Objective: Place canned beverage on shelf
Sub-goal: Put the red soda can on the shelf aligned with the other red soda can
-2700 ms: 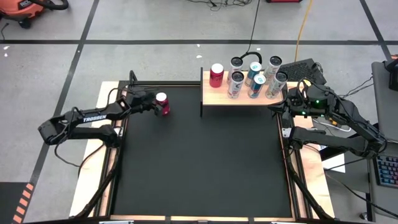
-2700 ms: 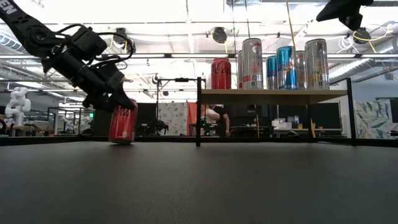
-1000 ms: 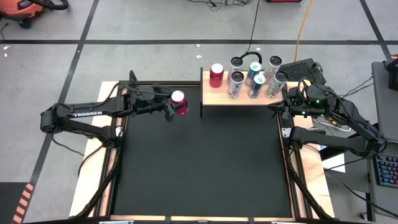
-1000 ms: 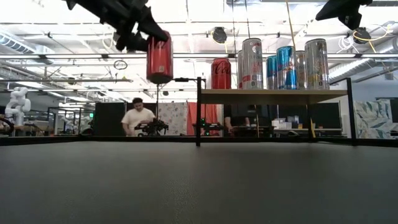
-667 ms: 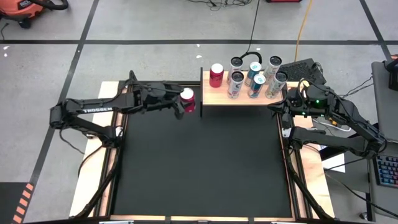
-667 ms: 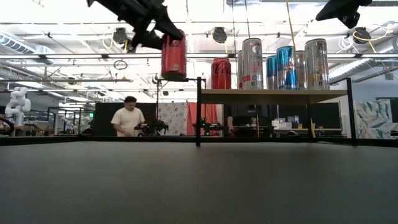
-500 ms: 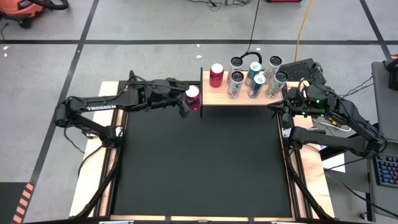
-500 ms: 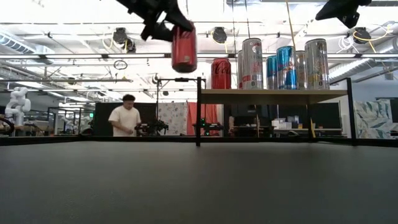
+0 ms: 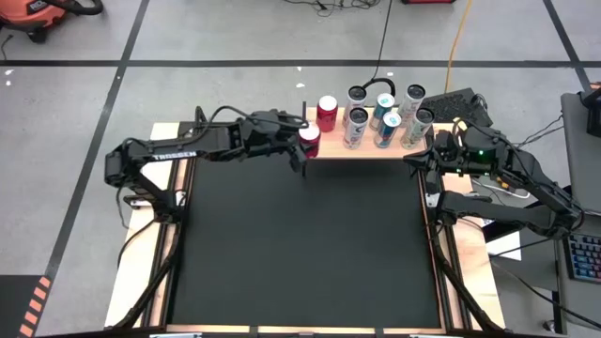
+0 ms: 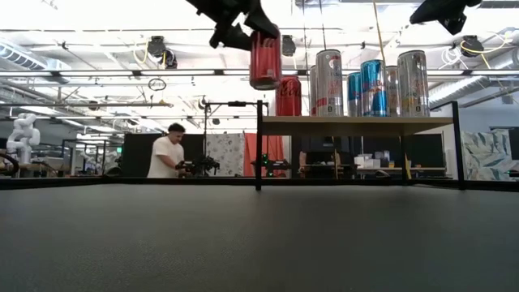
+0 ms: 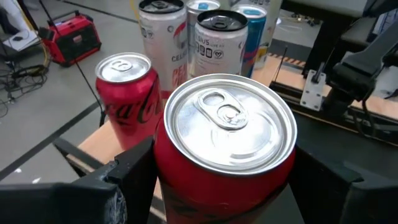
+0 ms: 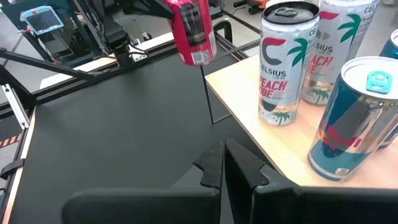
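One red cola can (image 9: 309, 141) clamped in left gripper (image 9: 302, 144), held aloft at shelf (image 9: 329, 145) left end, upper centre. Right gripper (image 12: 224, 163) fingers together, empty, upper right.

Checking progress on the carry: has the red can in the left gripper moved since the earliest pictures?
Yes. The held red can has gone from the table's far-left part, up and rightward, to the shelf's left end, beside the standing red can.
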### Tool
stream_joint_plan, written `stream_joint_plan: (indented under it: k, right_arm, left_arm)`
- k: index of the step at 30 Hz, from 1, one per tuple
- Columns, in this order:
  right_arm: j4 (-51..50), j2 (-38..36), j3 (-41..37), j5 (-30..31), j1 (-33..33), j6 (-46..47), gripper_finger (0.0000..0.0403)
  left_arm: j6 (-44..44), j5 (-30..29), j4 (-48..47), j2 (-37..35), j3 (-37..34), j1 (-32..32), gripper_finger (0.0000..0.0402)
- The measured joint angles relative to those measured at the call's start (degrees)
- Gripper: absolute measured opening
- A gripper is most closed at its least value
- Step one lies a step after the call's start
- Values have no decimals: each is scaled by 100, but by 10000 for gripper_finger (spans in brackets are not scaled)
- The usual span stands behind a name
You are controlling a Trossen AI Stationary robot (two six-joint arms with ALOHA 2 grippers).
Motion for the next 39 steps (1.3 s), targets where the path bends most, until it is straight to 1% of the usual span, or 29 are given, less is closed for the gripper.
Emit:
stream_joint_plan:
  k: [7,13,18,25,27,34,36,39]
  right_arm:
    - [64,1,0,0,1,28,0]
    - [58,1,0,0,-1,35,0]
    - [56,1,0,0,-1,39,0]
    - [54,0,0,0,0,6,0]
    - [53,1,0,9,-1,4,0]
    - [53,-1,0,13,1,-1,0]
    - [53,0,0,15,-1,0,0]
    - [53,-1,0,15,-1,0,0]
  left_arm:
    - [3,-95,-1,610,439,11,290]
    - [-2,-461,66,935,699,15,290]
    - [-54,-496,314,1107,730,20,291]
    - [-267,-594,367,1272,726,15,291]
    - [-337,-608,595,1332,730,22,291]
    - [-350,-615,503,1451,726,88,291]
    - [-348,-621,705,1526,724,105,291]
    - [-343,-623,726,1616,726,131,291]
